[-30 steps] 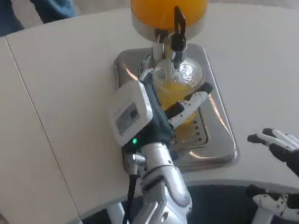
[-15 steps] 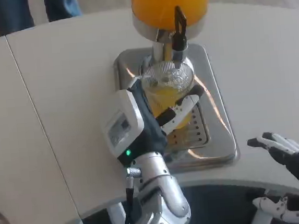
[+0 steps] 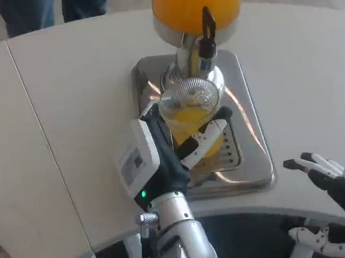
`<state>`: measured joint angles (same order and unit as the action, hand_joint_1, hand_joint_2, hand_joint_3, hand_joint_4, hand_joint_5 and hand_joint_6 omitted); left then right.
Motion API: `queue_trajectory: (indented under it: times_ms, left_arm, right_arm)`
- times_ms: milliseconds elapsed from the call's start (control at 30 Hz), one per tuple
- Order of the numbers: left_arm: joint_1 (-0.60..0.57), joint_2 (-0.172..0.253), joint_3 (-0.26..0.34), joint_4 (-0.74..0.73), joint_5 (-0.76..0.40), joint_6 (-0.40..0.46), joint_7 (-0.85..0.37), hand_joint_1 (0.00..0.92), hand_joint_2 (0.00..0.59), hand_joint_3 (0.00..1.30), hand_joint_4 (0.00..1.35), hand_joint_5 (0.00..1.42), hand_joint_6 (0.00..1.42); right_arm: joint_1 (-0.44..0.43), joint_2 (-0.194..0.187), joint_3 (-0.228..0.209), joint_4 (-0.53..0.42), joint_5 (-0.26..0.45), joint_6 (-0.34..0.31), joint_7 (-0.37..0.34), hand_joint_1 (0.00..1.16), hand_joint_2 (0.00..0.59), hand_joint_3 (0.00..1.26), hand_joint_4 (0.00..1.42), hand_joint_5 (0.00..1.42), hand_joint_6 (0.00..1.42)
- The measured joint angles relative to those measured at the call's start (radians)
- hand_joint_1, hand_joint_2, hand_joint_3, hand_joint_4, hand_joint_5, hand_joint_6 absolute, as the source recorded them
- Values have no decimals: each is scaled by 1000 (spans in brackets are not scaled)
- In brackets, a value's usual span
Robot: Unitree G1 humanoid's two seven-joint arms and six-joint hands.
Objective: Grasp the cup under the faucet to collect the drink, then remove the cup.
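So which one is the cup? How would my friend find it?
Find the big orange drink dispenser at the table's far side, then look just below its black faucet over the shiny metal tray. The cup is see-through, with orange juice inside, held by the left hand.

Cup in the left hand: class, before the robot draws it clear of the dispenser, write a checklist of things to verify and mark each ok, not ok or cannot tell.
1. Left hand grips the cup, fingers wrapped across its front: ok.
2. Cup holds orange drink: ok.
3. Cup rim sits below the faucet, clear of it: cannot tell.
4. Faucet has stopped pouring: cannot tell.
5. Cup upright enough not to spill: cannot tell, it looks slightly tilted.
6. Right hand rests apart from the drip tray, out of the path: ok.
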<state>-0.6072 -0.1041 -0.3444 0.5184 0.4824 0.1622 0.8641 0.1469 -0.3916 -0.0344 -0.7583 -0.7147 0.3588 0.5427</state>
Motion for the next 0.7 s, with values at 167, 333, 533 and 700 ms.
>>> queue_trajectory:
  times_ms: [167, 333, 533, 700]
  left_arm:
    - [20, 15, 18, -46, 5, -3, -22, 480, 112, 992, 1204, 1424, 1424]
    - [34, 40, 25, -90, 12, -18, -50, 479, 112, 992, 1207, 1424, 1424]
    - [77, 87, 42, -135, 42, -45, -103, 479, 112, 992, 1207, 1424, 1424]
    - [103, 125, 50, -156, 57, -68, -135, 479, 112, 992, 1207, 1424, 1424]
  right_arm:
    - [-3, 0, 6, 5, 3, 0, -9, 727, 389, 109, 0, 0, 0]
    - [-9, 0, 13, 10, 11, 0, -12, 720, 385, 107, 0, 0, 0]
    - [-19, 0, 21, 14, 13, 0, -24, 713, 380, 106, 0, 0, 0]
    - [-27, 0, 24, 19, 15, 0, -32, 705, 375, 105, 0, 0, 0]
